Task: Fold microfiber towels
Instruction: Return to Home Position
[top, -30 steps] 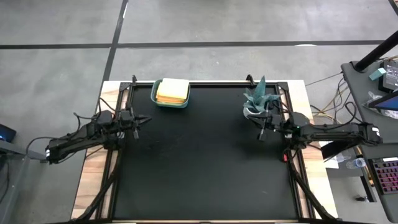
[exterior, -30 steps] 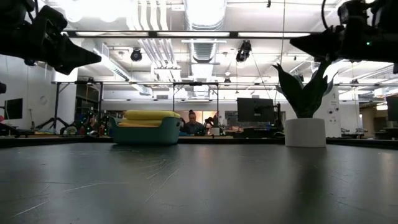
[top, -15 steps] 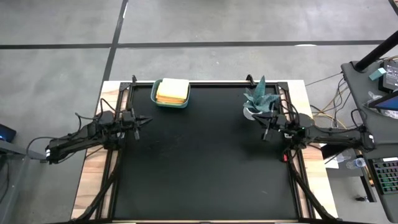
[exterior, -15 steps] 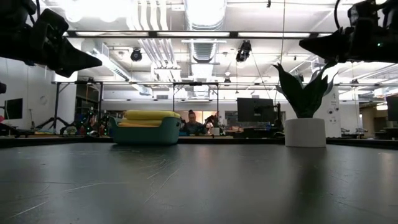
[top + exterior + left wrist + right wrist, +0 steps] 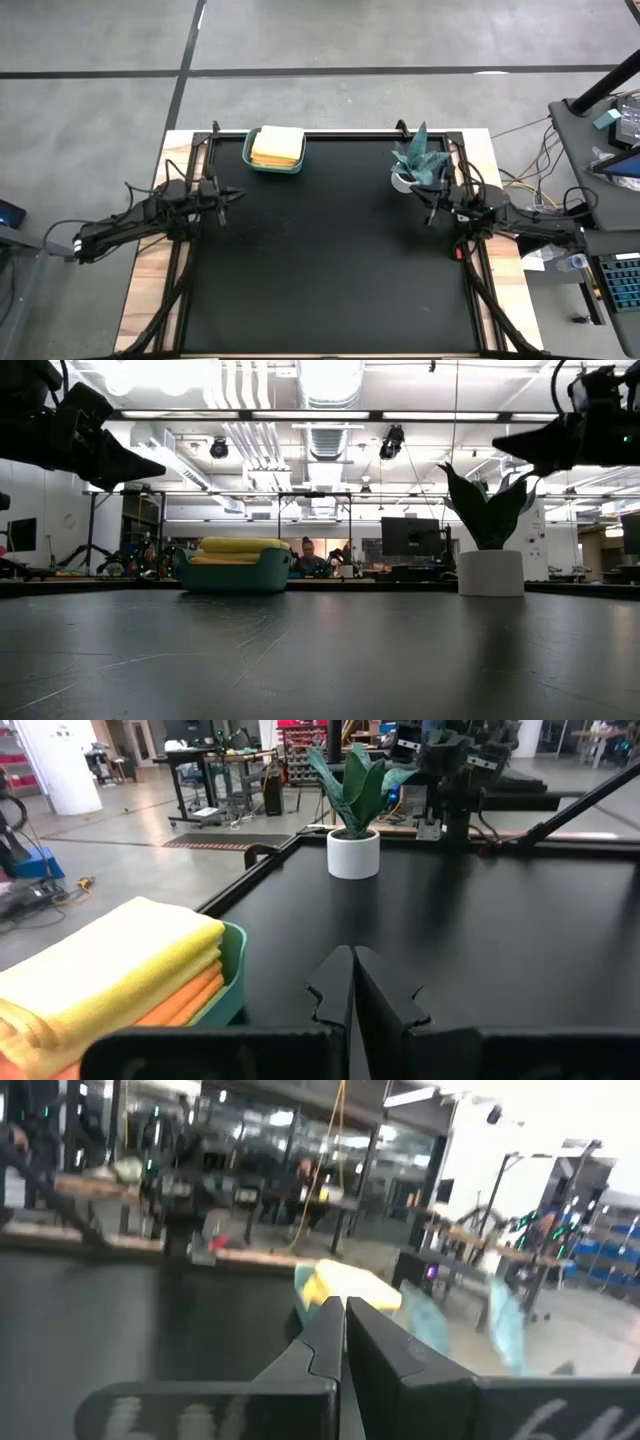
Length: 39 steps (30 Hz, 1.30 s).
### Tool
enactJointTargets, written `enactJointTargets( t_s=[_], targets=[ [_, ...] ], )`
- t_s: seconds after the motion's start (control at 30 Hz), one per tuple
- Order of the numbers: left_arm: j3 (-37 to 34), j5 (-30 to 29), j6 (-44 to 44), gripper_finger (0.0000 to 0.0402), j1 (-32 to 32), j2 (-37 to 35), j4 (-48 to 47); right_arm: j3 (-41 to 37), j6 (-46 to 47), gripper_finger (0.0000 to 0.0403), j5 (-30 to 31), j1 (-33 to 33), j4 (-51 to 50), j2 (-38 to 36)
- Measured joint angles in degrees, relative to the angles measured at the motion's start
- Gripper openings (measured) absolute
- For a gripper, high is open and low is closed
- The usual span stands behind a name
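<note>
The microfiber towels [image 5: 277,146] lie stacked in the teal bin [image 5: 275,169] at upper centre-left of the high view, yellow on top, orange layers visible in the left wrist view; left gripper [image 5: 228,192] and right gripper [image 5: 430,212], at opposite edges of the table [image 5: 330,280], have fingers pressed together, empty.

The 2 arms reach in from each side, raised in the air, the left gripper [image 5: 235,192] and the right gripper [image 5: 429,217] both with jaws pressed together.
</note>
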Motion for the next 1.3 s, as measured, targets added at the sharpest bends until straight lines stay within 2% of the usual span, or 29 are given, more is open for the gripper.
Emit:
enactJointTargets(
  t_s=[0.33,0.67,1.1,1.3],
  targets=[
    [-2.47,0.18,5.58,0.0000,-0.04,-0.04,1.61,-0.07,2.04,0.0008,0.19,-0.09,-5.57,-0.05],
    [-2.97,0.18,3.60,0.0000,-0.04,1.53,3.59,-0.07,-10.66,0.0009,0.30,-0.08,-6.24,0.54],
    [-3.15,0.15,3.62,0.0000,-0.03,2.41,4.64,-0.07,-0.42,0.0009,0.34,-0.08,-6.24,0.87],
    [-3.15,0.13,3.62,0.0000,-0.04,2.48,4.66,-0.07,0.78,0.0009,0.36,-0.08,-6.24,0.87]
  ],
)
